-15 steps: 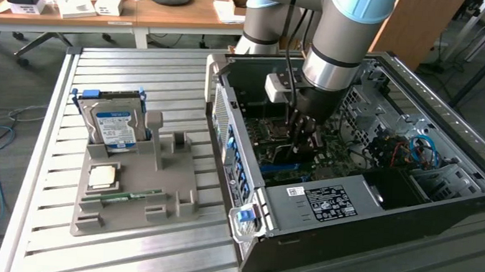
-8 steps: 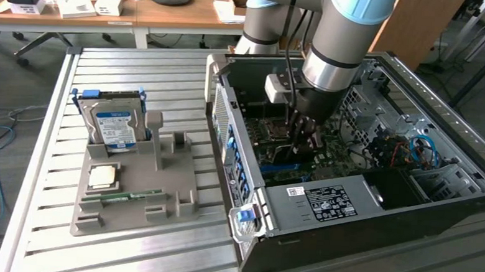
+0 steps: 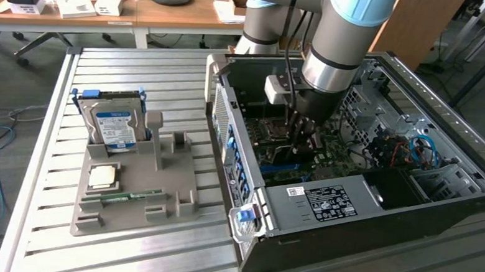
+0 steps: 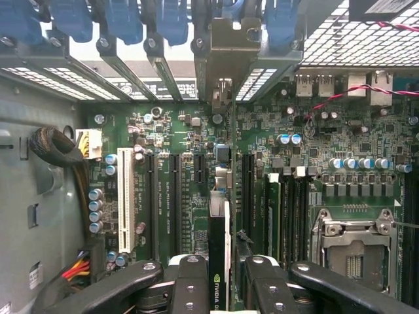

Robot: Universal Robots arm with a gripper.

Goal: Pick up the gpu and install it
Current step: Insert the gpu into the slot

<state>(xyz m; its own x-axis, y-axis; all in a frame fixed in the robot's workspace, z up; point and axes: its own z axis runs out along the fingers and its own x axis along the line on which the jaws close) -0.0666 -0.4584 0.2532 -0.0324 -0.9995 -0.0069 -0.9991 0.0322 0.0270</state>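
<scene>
In the wrist view the gpu point(image 4: 218, 235) is seen edge-on, a thin dark card running from between my fingers point(image 4: 193, 278) up to its silver end bracket point(image 4: 228, 46) at the case's rear slot openings. My gripper point(image 4: 221, 265) is shut on the card's top edge. The card stands upright over the green motherboard point(image 4: 177, 131), in line with the black expansion slots point(image 4: 177, 196). In the exterior view my gripper point(image 3: 301, 139) reaches down inside the open computer case point(image 3: 248, 192), low over the motherboard; the card itself is mostly hidden by the fingers.
A grey holder point(image 3: 130, 214) on the slatted table at the exterior view's left carries a hard drive point(image 3: 114, 123), a small square chip point(image 3: 103, 177) and a narrow memory stick point(image 3: 123, 196). Inside the case are the power supply point(image 3: 330, 200), red and blue cables point(image 3: 408, 151) and the processor socket point(image 4: 353, 252).
</scene>
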